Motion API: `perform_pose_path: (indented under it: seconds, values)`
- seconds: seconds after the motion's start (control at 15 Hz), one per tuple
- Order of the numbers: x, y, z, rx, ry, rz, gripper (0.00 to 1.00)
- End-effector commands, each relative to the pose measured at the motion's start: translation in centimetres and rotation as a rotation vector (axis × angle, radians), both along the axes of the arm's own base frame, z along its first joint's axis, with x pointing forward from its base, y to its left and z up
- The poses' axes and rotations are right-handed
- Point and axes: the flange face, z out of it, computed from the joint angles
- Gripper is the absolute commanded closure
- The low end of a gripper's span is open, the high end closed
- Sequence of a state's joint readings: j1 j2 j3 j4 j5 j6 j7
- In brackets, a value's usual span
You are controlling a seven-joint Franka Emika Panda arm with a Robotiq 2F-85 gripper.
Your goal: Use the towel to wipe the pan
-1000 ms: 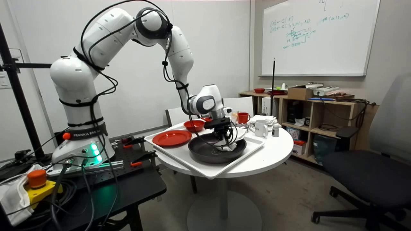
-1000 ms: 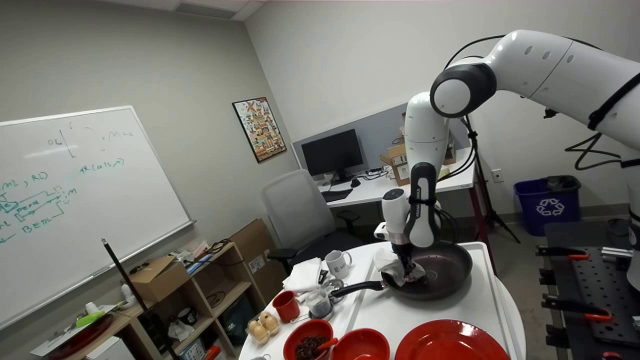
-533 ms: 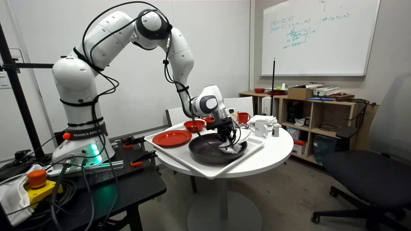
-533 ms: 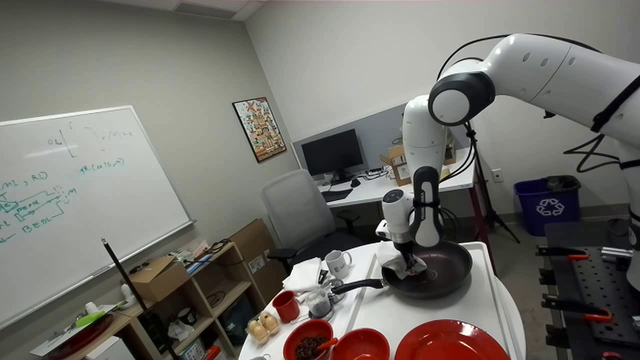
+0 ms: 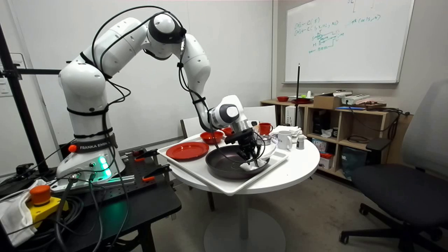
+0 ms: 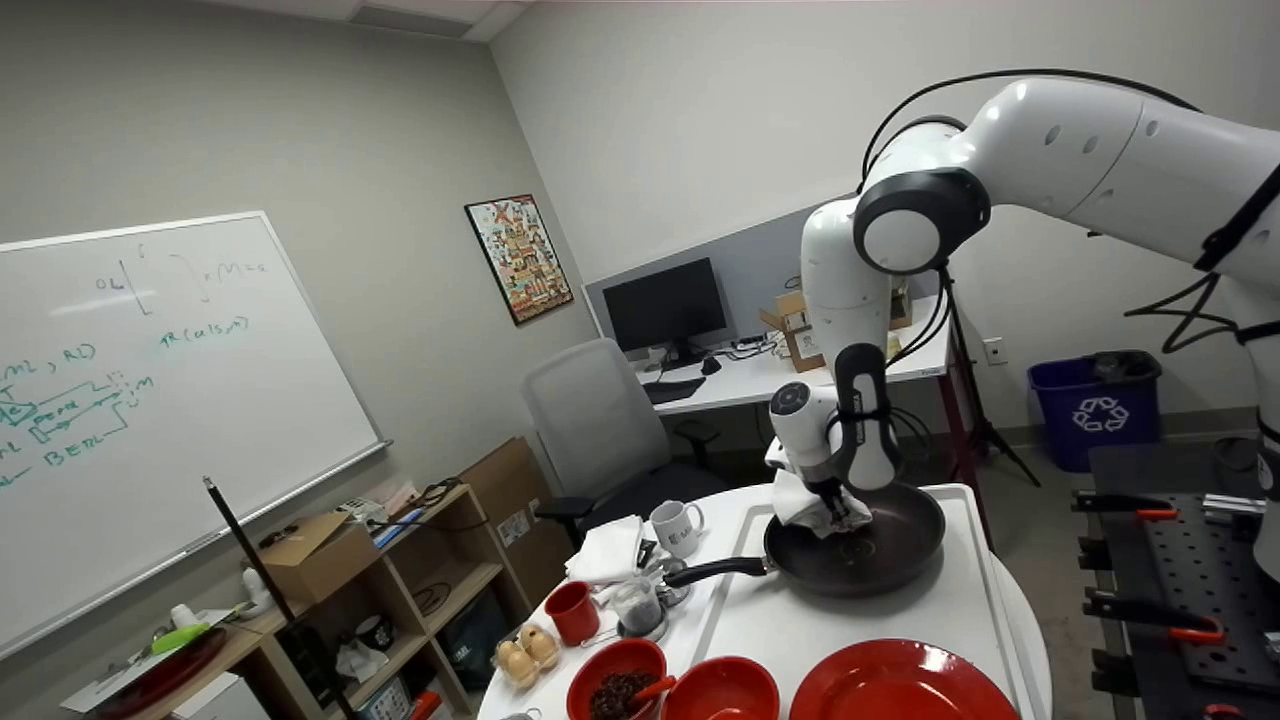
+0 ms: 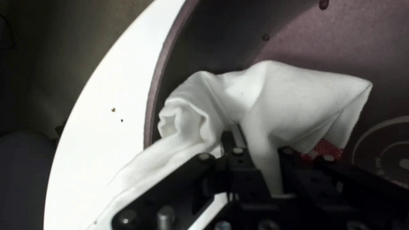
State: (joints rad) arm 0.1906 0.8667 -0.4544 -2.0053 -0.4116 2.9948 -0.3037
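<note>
The large round black pan (image 5: pixel 224 165) stands on a white tray, and its inside also shows in an exterior view (image 6: pixel 895 540) and in the wrist view (image 7: pixel 338 44). A white towel (image 6: pixel 803 508) is bunched in my gripper (image 6: pixel 840 512), inside the pan near its rim. In the wrist view the towel (image 7: pixel 294 99) spreads ahead of the fingers, and one part trails left across the rim. A red patch shows under its fold. The gripper (image 7: pixel 258 147) is shut on the towel, with cloth between the fingers. Exactly where the cloth presses the pan is hidden.
The pan's handle (image 6: pixel 715 573) points towards a red mug (image 6: pixel 573 612) and a glass jar (image 6: pixel 638 607). A flat red plate (image 5: pixel 187 150) and small red bowls (image 5: pixel 211 137) stand beside the pan. A white mug (image 5: pixel 284 140) stands near the tray (image 5: pixel 199 173).
The gripper has moved with the towel along the inside of the pan, rightward in both exterior views and towards the far rim in one of them. The wrist has tilted more. The pan has stayed put.
</note>
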Motion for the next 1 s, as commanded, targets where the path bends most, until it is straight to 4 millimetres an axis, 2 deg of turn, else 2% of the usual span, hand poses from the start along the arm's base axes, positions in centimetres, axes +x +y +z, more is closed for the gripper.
perform_pose_path:
  seconds: [0.0,0.4,0.93]
  values:
    - [-2.2,-0.9,-2.9,-0.082,0.107,-0.059,0.96]
    - [-3.5,0.0,-1.8,-0.092,0.273,-0.043,0.96]
    - [-3.8,1.7,-0.4,0.030,0.333,0.078,0.96]
